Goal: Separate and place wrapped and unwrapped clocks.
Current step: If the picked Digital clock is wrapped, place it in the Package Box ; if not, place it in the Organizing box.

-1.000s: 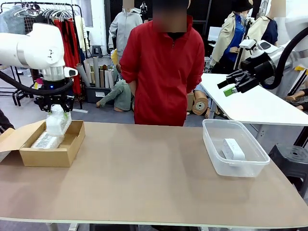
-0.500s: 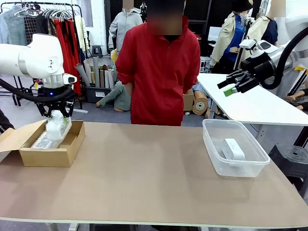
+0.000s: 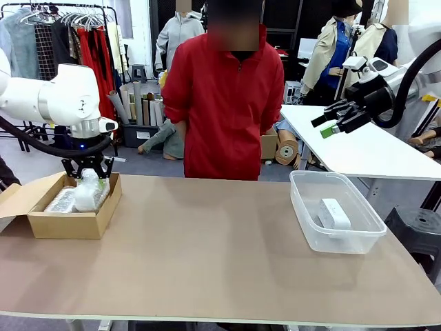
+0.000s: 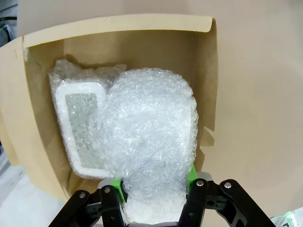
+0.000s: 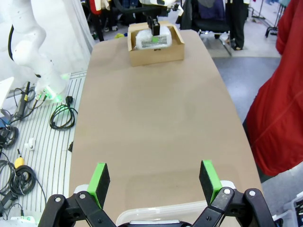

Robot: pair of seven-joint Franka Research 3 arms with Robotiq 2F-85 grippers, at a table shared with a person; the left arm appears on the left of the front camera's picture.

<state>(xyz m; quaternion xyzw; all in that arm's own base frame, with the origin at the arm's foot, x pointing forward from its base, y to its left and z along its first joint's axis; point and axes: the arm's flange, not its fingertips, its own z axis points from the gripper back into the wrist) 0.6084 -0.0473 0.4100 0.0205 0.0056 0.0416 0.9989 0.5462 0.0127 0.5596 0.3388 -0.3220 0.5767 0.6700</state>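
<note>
My left gripper (image 3: 89, 181) is shut on a wrapped clock (image 3: 88, 194) and holds it low inside the brown cardboard box (image 3: 76, 224) at the table's left. In the left wrist view the green pads (image 4: 117, 185) pinch the lumpy bubble-wrapped clock (image 4: 149, 142), which partly overlaps a second wrapped clock (image 4: 78, 127) lying flat on the box floor. The unwrapped clock (image 3: 333, 213), smooth and white, lies in the clear plastic tub (image 3: 308, 234) at the right. My right gripper (image 3: 329, 124) hangs open, high above the tub, with nothing between its fingers (image 5: 100, 181).
A person in a red jacket (image 3: 227, 103) stands at the far edge, hands behind the back. A white table (image 3: 372, 148) stands beyond the tub. The box's flap (image 3: 15, 200) folds out to the left. The tub's rim (image 5: 156, 213) lies far below my right gripper (image 5: 155, 182).
My left arm has lowered the wrapped clock from above the box down into it, shifting slightly right. The right arm has not moved.
</note>
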